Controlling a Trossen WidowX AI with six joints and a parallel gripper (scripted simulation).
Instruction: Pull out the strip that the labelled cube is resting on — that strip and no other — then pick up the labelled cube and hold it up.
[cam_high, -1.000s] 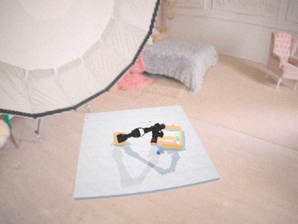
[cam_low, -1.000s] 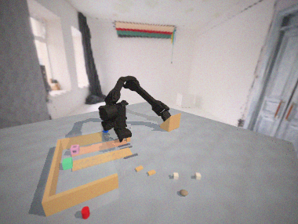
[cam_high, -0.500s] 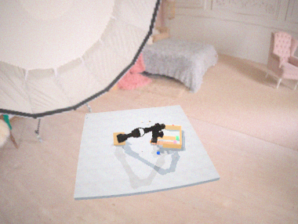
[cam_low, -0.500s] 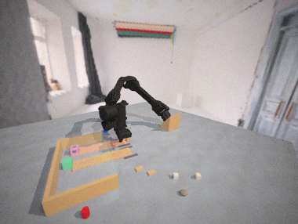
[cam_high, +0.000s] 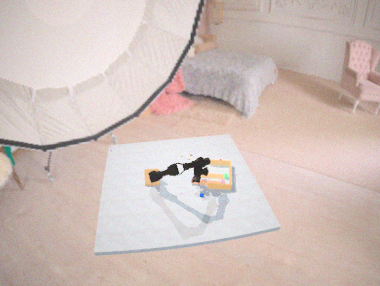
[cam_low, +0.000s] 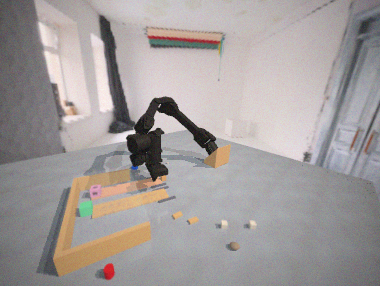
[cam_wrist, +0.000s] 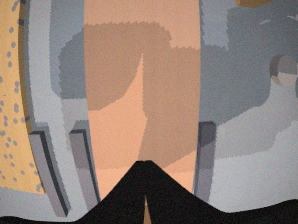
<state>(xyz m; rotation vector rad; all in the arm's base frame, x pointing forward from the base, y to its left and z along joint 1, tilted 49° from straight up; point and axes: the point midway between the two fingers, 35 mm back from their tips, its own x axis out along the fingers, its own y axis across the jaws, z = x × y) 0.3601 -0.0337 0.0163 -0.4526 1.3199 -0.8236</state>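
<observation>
A pink cube (cam_low: 95, 191) (cam_high: 223, 181) with marks on its faces that are too blurred to read stands on the far end of the salmon strip (cam_low: 125, 188) (cam_wrist: 114, 145). A green cube (cam_low: 86, 208) (cam_high: 226, 176) with no mark visible is at the far end of the yellow-orange strip (cam_low: 131, 202) (cam_wrist: 9, 100). My gripper (cam_low: 156, 178) (cam_wrist: 144, 167) is shut and empty. It is over the near end of the salmon strip. Its fingertips hide part of that strip in the wrist view, and whether they touch it cannot be told.
A wooden U-shaped wall (cam_low: 105, 246) (cam_high: 229, 175) surrounds the strips. Dark rails (cam_wrist: 206, 160) (cam_low: 167, 199) flank their near ends. A blue block (cam_low: 134, 168) (cam_high: 202, 195), red cylinder (cam_low: 109, 271), small orange block (cam_low: 193, 220), cream cube (cam_low: 252, 224) and brown ball (cam_low: 234, 246) lie outside.
</observation>
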